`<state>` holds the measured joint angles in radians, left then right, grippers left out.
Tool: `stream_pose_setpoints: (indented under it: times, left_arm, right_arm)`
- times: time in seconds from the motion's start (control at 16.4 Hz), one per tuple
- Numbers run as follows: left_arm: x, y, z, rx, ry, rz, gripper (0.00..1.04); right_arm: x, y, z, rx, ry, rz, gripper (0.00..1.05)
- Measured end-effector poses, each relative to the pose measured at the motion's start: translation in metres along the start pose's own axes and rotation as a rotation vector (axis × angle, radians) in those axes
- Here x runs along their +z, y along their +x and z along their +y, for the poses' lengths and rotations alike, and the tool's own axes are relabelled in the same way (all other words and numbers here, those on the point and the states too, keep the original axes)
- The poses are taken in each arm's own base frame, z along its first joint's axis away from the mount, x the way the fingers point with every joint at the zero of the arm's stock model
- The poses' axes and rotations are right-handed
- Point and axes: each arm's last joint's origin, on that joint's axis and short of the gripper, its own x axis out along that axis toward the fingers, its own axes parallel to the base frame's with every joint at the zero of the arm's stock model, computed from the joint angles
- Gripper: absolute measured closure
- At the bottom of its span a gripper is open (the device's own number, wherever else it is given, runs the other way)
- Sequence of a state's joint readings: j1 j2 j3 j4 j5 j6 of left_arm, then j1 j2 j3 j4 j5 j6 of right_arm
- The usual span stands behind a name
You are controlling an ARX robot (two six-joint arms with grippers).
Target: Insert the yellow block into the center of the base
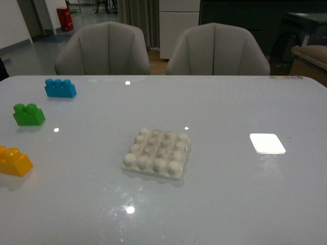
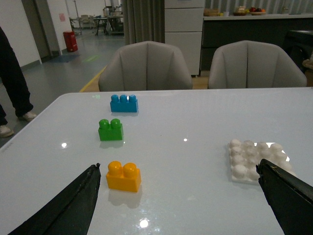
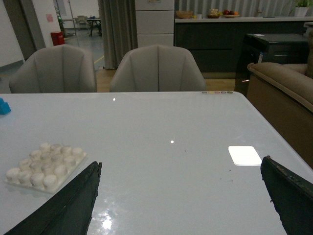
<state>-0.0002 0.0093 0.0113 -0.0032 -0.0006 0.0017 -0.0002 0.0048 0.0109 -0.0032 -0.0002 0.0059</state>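
yellow block [image 1: 14, 161] at 9 o'clock of base [image 1: 157, 153], apart | likely light, stiff, slick; pinch flat sides below studs | left hand [image 2: 178, 169] released | right hand [image 3: 181, 164] released

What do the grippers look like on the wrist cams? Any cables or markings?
Left gripper: two matte black fingers, wedge-shaped, tapering to narrow tips. Right gripper: the same black tapered fingers. No cables, labels or markings show on either. Front view shows neither arm.
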Motion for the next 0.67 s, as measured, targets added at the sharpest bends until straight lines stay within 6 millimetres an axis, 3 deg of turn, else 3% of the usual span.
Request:
stream_pose_setpoints:
  times: [0.06, 0.12, 0.24, 0.43, 0.61, 0.67]
  left_arm:
    - [-0.002, 0.000, 0.000, 0.005, -0.014, 0.069, 0.07]
    - [0.000, 0.000, 0.000, 0.022, -0.055, 0.273, 0.07]
    - [0.009, 0.004, 0.000, 0.020, -0.086, 0.388, 0.07]
    - [0.035, 0.022, 0.013, 0.003, -0.106, 0.251, 0.07]
    - [0.029, 0.071, 0.047, 0.024, -0.067, 0.253, 0.07]
    - [0.028, 0.079, 0.050, 0.026, -0.061, 0.253, 0.07]
  right_arm:
    - [0.000, 0.000, 0.000, 0.000, 0.000, 0.000, 0.06]
    - [0.000, 0.000, 0.000, -0.001, 0.000, 0.000, 0.06]
    - [0.000, 0.000, 0.000, 0.000, 0.000, 0.000, 0.06]
    - [0.000, 0.000, 0.000, 0.000, 0.000, 0.000, 0.06]
    - [0.000, 0.000, 0.000, 0.000, 0.000, 0.000, 0.06]
    - [0.000, 0.000, 0.000, 0.000, 0.000, 0.000, 0.06]
